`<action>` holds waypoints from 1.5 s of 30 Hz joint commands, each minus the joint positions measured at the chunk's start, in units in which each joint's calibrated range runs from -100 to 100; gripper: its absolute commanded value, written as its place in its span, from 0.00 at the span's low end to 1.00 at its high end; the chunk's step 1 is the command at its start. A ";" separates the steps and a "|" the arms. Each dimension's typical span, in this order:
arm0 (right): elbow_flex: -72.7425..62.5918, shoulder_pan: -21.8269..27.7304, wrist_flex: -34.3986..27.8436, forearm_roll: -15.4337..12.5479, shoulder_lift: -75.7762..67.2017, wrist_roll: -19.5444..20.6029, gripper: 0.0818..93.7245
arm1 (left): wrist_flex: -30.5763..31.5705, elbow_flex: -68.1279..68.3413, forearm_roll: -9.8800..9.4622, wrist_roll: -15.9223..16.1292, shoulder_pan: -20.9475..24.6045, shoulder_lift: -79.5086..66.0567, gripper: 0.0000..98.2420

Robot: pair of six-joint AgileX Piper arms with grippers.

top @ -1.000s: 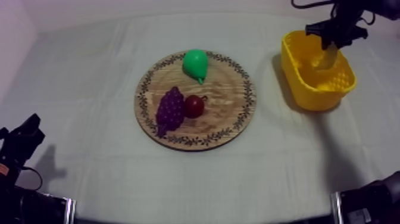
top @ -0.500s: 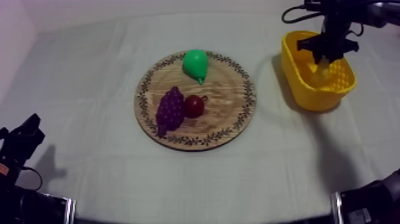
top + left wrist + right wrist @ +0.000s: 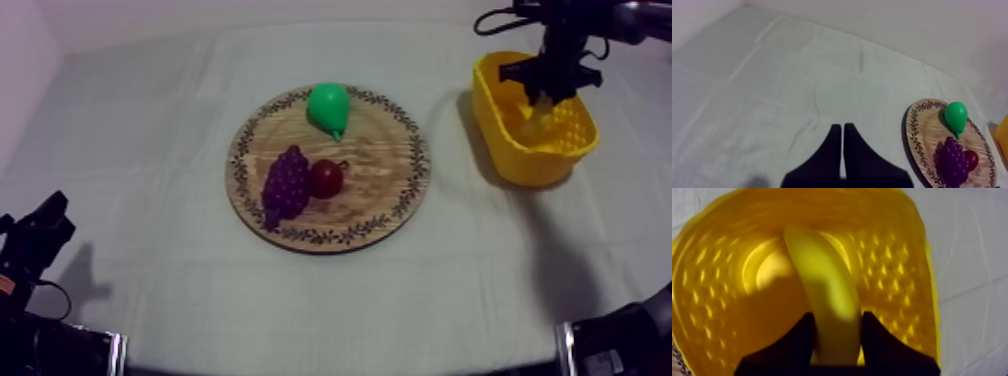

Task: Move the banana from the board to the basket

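Right wrist view: right gripper (image 3: 838, 318) opening around banana (image 3: 817, 268), down in yellow basket (image 3: 712, 288).
Top view: yellow basket at 2 o'clock from wooden board (image 3: 385, 190).
Left wrist view: left gripper (image 3: 842, 128) fingers pressed together.

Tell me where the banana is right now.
The banana is down inside the yellow basket at the table's right side in the top view, with the right end effector opening around it.

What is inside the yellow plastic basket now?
A yellow toy banana, pointing down into the yellow perforated basket, with the right gripper opening around it. The banana covers part of the basket floor; whether its tip touches cannot be seen.
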State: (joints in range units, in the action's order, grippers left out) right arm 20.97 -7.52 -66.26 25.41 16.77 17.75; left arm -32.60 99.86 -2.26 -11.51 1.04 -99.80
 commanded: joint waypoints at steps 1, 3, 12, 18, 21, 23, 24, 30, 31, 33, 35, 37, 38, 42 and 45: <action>-0.31 0.14 -0.06 -0.30 -0.03 0.17 0.44 | 0.02 0.03 -0.01 0.01 0.01 -0.03 0.00; -0.54 0.23 -0.05 -0.53 0.03 0.13 0.54 | 0.02 0.03 -0.01 0.01 0.01 -0.03 0.00; -0.07 -0.33 0.19 0.22 0.25 1.23 0.89 | 0.02 0.03 -0.01 0.01 0.01 -0.03 0.00; 0.04 -0.54 0.60 0.37 0.42 1.53 0.94 | 0.02 0.03 -0.01 0.01 0.01 -0.03 0.00; -0.57 -0.49 0.61 0.35 0.32 1.45 0.95 | 0.02 0.03 -0.01 0.01 0.01 -0.03 0.00; -1.66 -0.26 0.35 0.20 0.10 1.14 0.95 | 0.02 0.03 -0.01 0.01 0.01 -0.03 0.00; -2.44 -0.11 0.14 0.05 -0.10 0.84 0.95 | 0.02 0.03 -0.01 0.01 0.01 -0.03 0.00; -8.52 0.97 -1.98 -0.88 -2.66 -1.33 0.95 | 0.02 0.03 -0.01 0.01 0.01 -0.03 0.00; -9.44 1.12 -2.29 -1.05 -3.48 -1.66 0.94 | 0.02 0.03 -0.01 0.01 0.01 -0.03 0.00; -10.79 1.37 -2.72 -1.38 -5.65 -2.38 0.94 | 0.02 0.03 -0.01 0.01 0.01 -0.03 0.00; -11.46 1.50 -3.00 -1.60 -8.53 -2.82 0.94 | 0.02 0.03 -0.01 0.01 0.01 -0.03 0.00; -11.29 1.54 -3.00 -1.77 -12.10 -3.06 0.93 | 0.02 0.03 -0.01 0.01 0.01 -0.03 0.00; -10.84 1.50 -2.91 -1.82 -14.06 -3.08 0.93 | 0.02 0.03 -0.01 0.01 0.01 -0.03 0.00; -5.73 0.67 -1.58 -1.45 -23.25 -2.08 0.93 | 0.02 0.03 -0.01 0.01 0.01 -0.03 0.00; 0.71 -0.84 -0.76 -0.95 -31.21 -0.99 0.92 | 0.02 0.03 -0.01 0.01 0.01 -0.03 0.00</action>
State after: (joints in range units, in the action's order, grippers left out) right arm 17.11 -7.69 -67.53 24.25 -6.87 16.32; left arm -32.60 99.86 -2.26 -11.51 1.04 -99.80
